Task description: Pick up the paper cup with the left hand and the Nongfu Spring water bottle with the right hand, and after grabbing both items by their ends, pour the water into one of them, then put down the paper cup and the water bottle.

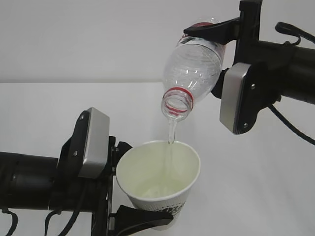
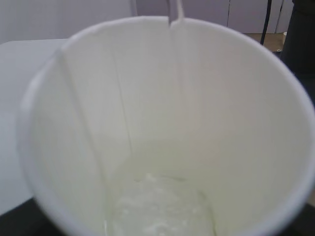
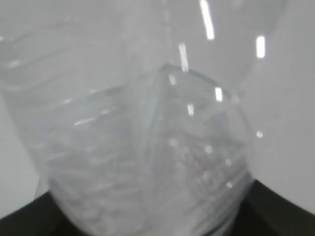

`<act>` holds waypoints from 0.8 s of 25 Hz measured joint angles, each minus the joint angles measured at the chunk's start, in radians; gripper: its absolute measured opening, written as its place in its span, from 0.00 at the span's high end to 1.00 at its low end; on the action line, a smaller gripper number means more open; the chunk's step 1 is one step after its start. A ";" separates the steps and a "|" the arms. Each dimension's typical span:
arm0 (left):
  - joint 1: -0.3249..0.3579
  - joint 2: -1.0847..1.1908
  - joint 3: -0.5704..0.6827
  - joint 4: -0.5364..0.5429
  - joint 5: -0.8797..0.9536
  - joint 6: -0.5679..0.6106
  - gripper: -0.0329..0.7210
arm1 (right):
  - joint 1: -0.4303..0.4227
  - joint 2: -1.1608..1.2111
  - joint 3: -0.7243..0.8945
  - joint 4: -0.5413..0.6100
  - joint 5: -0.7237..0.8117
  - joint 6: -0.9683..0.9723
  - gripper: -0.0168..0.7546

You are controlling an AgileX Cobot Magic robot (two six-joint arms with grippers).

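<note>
While water [image 1: 171,135] streams, cup [image 1: 160,179] sits in left tool [image 1: 120,184].

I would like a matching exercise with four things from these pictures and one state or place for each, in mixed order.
Things:
1. paper cup
2. Nongfu Spring water bottle
3. water
4. right hand

States:
a. tilted, mouth pointing down
b. falling in a thin stream
c. held upright by the left hand
d. shut on the bottle, above the cup

Pairs: 1-c, 2-a, 3-b, 4-d
</note>
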 joint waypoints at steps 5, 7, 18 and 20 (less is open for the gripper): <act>0.000 0.000 0.000 0.000 0.000 0.000 0.20 | 0.000 0.000 0.000 0.000 0.000 0.000 0.36; 0.000 0.000 0.000 0.000 0.000 0.000 0.20 | 0.000 0.000 0.000 0.000 0.000 0.000 0.36; 0.000 0.000 0.000 0.000 0.000 0.000 0.20 | 0.000 0.000 0.000 0.000 0.000 0.000 0.36; 0.000 0.000 0.000 0.000 0.000 0.000 0.20 | 0.000 0.000 0.000 0.000 0.000 -0.001 0.36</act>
